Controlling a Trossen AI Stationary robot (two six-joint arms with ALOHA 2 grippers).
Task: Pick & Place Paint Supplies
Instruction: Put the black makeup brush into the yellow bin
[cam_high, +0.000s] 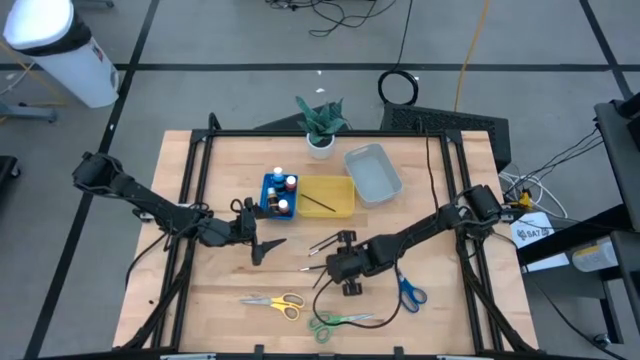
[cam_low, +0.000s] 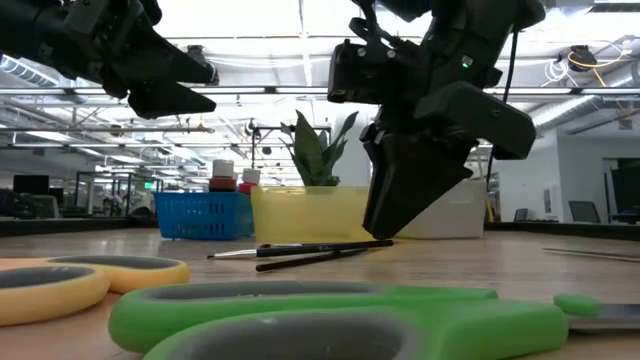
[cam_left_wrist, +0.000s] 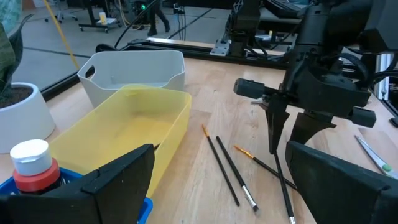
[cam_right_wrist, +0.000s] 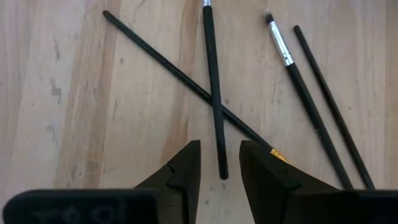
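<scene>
Several thin dark brushes (cam_right_wrist: 305, 93) lie flat on the wood at mid-table, two of them crossed. My right gripper (cam_right_wrist: 221, 152) hangs over them, pointing down, open by a narrow gap. Its fingertips stand on either side of the end of one brush (cam_right_wrist: 214, 93) without touching it. My left gripper (cam_high: 262, 248) hovers open left of the brushes, near the blue tray (cam_high: 268, 200) that holds the paint bottles (cam_high: 281, 192). One more brush (cam_high: 318, 203) lies in the yellow tray (cam_high: 340, 185). Yellow scissors (cam_high: 275, 302), green scissors (cam_high: 335, 322) and blue scissors (cam_high: 408, 290) lie flat near the table's near edge.
A grey tray (cam_high: 372, 170) sits right of the yellow tray, and a small potted plant (cam_high: 320, 125) stands at the far edge. A black frame rail (cam_high: 190, 200) borders the table. Bare wood shows at the near left and the far right.
</scene>
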